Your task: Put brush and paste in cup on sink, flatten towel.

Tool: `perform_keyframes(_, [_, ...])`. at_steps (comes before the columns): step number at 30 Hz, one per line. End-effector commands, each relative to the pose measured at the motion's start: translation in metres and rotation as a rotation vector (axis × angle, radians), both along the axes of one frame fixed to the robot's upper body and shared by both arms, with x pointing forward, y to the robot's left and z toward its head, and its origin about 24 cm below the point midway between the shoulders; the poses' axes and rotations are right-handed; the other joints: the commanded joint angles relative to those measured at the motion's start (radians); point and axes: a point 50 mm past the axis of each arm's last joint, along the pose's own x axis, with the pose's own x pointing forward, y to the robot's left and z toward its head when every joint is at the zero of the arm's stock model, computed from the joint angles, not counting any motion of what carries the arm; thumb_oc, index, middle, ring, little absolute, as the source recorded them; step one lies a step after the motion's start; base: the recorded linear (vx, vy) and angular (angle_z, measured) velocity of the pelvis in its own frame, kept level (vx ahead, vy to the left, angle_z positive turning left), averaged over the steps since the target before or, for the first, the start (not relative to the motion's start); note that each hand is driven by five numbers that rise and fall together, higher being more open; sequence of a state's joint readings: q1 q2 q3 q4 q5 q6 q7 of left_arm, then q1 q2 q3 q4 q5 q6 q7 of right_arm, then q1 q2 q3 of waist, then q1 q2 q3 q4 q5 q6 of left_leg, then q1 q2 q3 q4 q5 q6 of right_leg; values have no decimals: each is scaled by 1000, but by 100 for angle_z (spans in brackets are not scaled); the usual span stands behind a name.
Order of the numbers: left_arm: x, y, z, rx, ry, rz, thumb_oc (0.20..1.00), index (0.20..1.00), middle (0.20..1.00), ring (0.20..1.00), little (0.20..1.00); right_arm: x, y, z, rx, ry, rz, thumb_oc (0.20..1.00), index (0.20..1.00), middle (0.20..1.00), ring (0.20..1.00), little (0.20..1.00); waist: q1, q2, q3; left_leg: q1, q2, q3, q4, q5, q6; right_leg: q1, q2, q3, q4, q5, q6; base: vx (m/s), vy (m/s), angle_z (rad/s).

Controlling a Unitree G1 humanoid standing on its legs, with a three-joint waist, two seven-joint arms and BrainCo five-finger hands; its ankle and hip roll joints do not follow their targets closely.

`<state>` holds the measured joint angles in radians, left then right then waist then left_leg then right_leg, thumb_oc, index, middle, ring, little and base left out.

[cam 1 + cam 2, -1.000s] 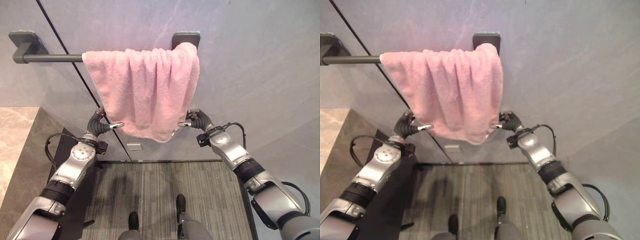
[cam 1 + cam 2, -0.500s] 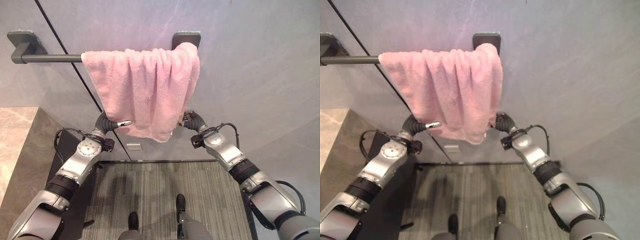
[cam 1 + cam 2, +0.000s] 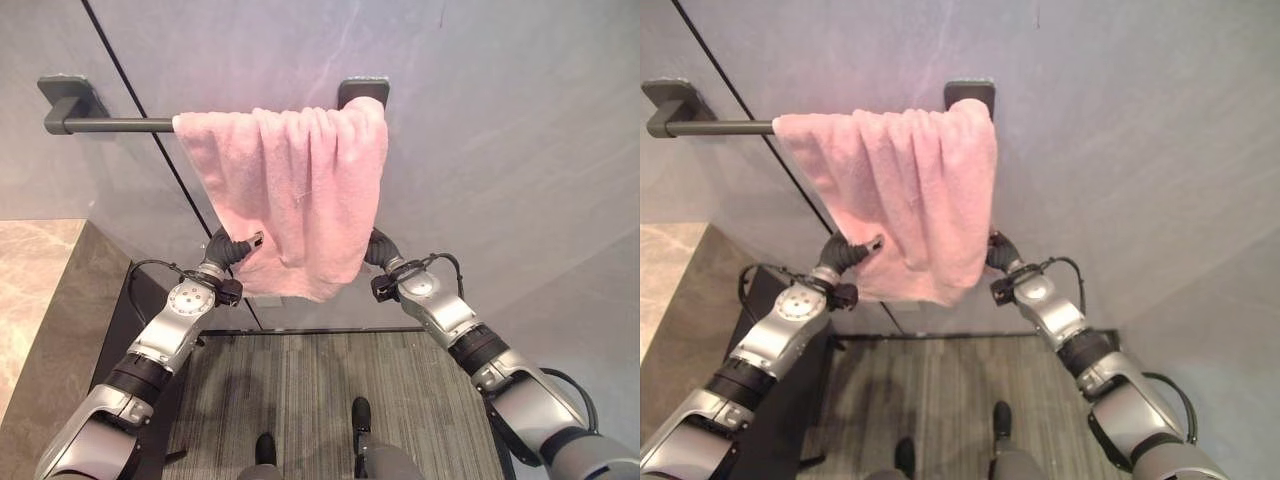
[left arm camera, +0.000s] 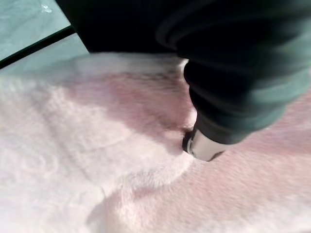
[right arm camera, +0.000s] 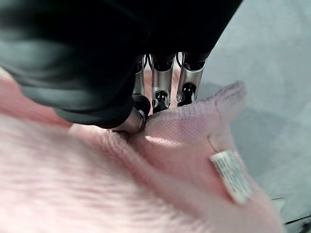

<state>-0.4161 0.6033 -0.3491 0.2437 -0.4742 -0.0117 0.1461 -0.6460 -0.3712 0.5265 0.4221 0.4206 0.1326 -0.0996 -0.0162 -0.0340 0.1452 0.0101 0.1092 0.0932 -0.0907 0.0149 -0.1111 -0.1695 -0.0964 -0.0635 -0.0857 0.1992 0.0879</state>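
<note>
Left eye view: pink towel (image 3: 290,190) bunched in folds over the right end of a dark rail (image 3: 110,125) fixed to a grey wall (image 3: 500,130), lower edge hanging slanted. Left robot hand (image 3: 235,247) raised to the towel's lower left edge, one finger stretched onto the cloth. Right robot hand (image 3: 378,250) tucked at the lower right edge, fingers hidden behind the cloth. Stone bench (image 3: 35,290) at lower left.

Right eye view: same scene; towel (image 3: 905,200) hanging from the rail (image 3: 710,127), left robot hand (image 3: 845,252) touching its lower left part, right robot hand (image 3: 997,252) against its right edge.

Left wrist view: dark cover and one fingertip (image 4: 201,145) pressed into pink pile (image 4: 97,160); whether pinching or merely pressing, cannot tell.

Right wrist view: fingers (image 5: 158,92) and thumb closed on the towel's hemmed corner (image 5: 194,121), pinching it; white label (image 5: 232,175) sewn near that corner.
</note>
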Motion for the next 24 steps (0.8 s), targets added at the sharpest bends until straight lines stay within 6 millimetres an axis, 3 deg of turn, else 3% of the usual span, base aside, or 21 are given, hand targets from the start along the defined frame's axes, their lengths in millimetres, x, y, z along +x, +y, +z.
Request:
perform_keyframes(1, [1, 6, 20, -27, -87, 12, 247, 247, 247, 247, 247, 0, 0, 26, 124, -91, 25, 200, 200, 200, 200, 200, 0, -22, -58, -98, 30, -4, 3, 77, -43, 95, -106, 17, -2, -74, 119, 0, 0, 0])
perform_keyframes(5, [-4, 9, 21, -46, -102, 26, 200, 200, 200, 200, 200, -5, -1, 34, 154, -129, 41, 200, 200, 200, 200, 200, 0, -22, -58, -97, 31, -3, 3, 77, -44, 96, -105, 15, -2, -73, 120, 0, 0, 0])
perform_keyframes(12, [-17, 18, 33, -88, -178, 43, 200, 200, 200, 200, 200, -13, -2, 61, 182, -236, 116, 200, 200, 200, 200, 200, 8, -35, -59, -93, 34, -2, 3, 75, -46, 99, -106, 12, -2, -74, 123, 1, -1, 2])
perform_keyframes(15, [-23, 16, 46, -135, -247, 24, 200, 200, 200, 200, 200, -20, 3, 80, 233, -299, 187, 200, 200, 200, 200, 200, 15, -44, -61, -94, 37, -6, 3, 75, -47, 101, -108, 9, -2, -75, 124, 0, 0, 0])
perform_keyframes(24, [-37, 13, 77, -197, -419, 9, 200, 200, 200, 200, 200, -34, 20, 113, 316, -414, 314, 200, 200, 200, 200, 200, 29, -59, -64, -93, 33, -15, 3, 71, -49, 112, -111, -4, -2, -78, 123, 3, 0, 0])
